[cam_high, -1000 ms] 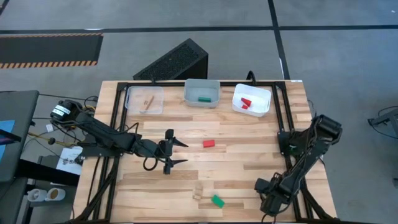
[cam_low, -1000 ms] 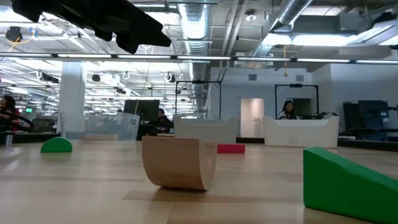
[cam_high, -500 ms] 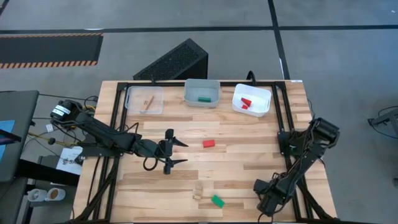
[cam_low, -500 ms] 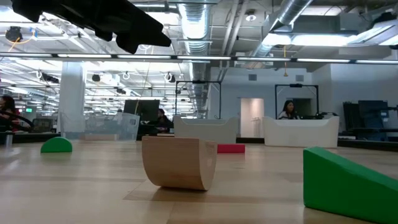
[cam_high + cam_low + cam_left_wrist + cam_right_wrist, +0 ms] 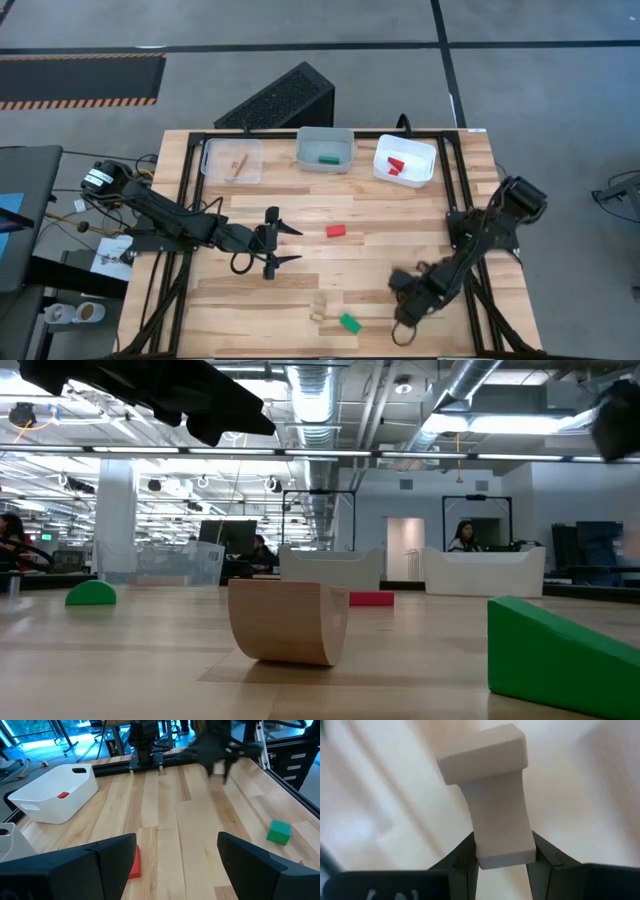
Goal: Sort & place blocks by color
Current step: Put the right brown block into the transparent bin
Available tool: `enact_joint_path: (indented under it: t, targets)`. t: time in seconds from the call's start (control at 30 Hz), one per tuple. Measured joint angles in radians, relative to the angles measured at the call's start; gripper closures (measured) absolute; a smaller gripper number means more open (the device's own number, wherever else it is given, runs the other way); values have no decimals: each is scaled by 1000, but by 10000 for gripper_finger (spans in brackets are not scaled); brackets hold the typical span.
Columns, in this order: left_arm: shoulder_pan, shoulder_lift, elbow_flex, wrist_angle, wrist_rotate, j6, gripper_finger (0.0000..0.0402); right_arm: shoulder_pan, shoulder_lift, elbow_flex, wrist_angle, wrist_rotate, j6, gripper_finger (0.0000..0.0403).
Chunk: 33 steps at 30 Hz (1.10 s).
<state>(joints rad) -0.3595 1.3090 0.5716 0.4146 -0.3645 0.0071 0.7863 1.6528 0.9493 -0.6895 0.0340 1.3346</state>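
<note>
Since the earlier frames the right arm has been swung inward over the counter (image 5: 400, 250), so that the right end effector (image 5: 400, 288) is now found toward five o'clock of the counter's centre, just at two o'clock of the green block (image 5: 349, 322); the left arm has been left where it was. In the right wrist view a T-shaped plain wood block (image 5: 490, 800) is seen clamped between the two dark fingers (image 5: 466, 851), its wider head pointing away from the wrist. The left end effector (image 5: 283, 247) is held at about nine o'clock of the centre with its fingers spread wide and nothing between them. A red block (image 5: 335, 231) lies on the bare boards at the centre, and a pale arch-shaped block (image 5: 318, 309) rests at six o'clock, just beside the green one but apart from it. At twelve o'clock three trays are lined up: a clear tray (image 5: 231, 160) holding a plain wood piece (image 5: 238, 164), a grey tray (image 5: 325, 148) holding a green piece (image 5: 327, 157), and a white tray (image 5: 405, 160) holding red pieces (image 5: 396, 165). In the low view a green half-round block (image 5: 91, 594) is seen far off at nine o'clock.
</note>
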Motion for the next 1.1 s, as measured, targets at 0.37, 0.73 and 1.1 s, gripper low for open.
enact_joint_path:
  t: [0.37,0.73,1.1]
  targets:
    - [0,0,0,0,-9,5,134,-197,-159,2,171,302,-290,275]
    - [0,0,0,-16,-124,86,134,-453,-158,2,624,255,-731,271]
    - [0,0,0,52,-168,79,134,-605,-158,2,933,208,-1002,270]
